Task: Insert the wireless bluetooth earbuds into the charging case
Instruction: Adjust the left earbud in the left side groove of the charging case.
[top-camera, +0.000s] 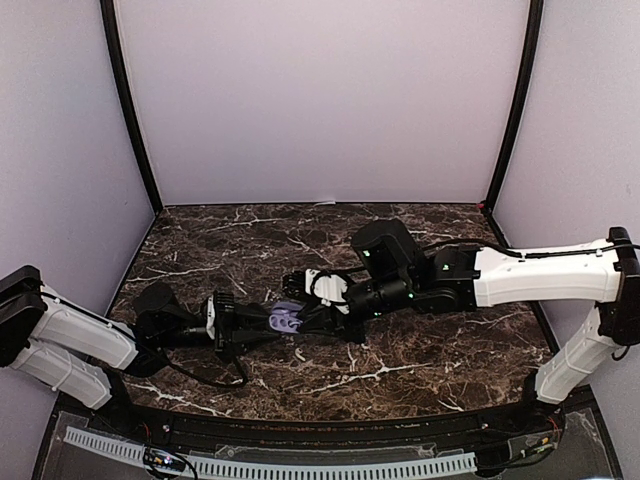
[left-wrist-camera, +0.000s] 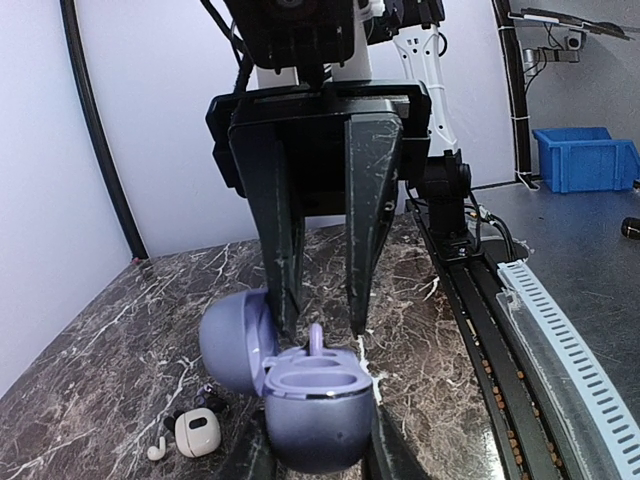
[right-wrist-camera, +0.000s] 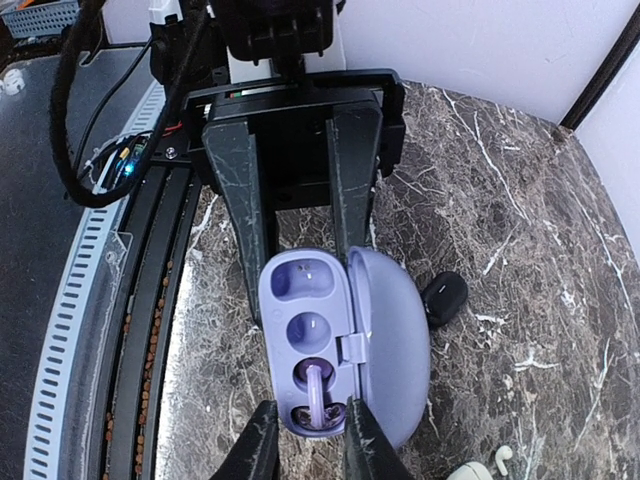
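An open lilac charging case (top-camera: 285, 320) is held in my left gripper (top-camera: 268, 326), which is shut on its body. In the left wrist view the case (left-wrist-camera: 310, 425) stands upright with its lid (left-wrist-camera: 225, 335) swung left. A lilac earbud (left-wrist-camera: 317, 340) stands stem-up in the far socket. My right gripper (left-wrist-camera: 324, 328) hangs over it, its fingers a little apart on either side of the stem. In the right wrist view the earbud (right-wrist-camera: 318, 390) sits in the case (right-wrist-camera: 300, 285), between my right gripper's (right-wrist-camera: 308, 428) tips. The other sockets are empty.
A white case (left-wrist-camera: 197, 433), a white earbud (left-wrist-camera: 157, 450) and dark buds (left-wrist-camera: 187, 412) lie on the marble left of the lilac case. A black case (right-wrist-camera: 444, 297) lies beyond the open lid. A cable track (left-wrist-camera: 560, 330) runs along the table's near edge.
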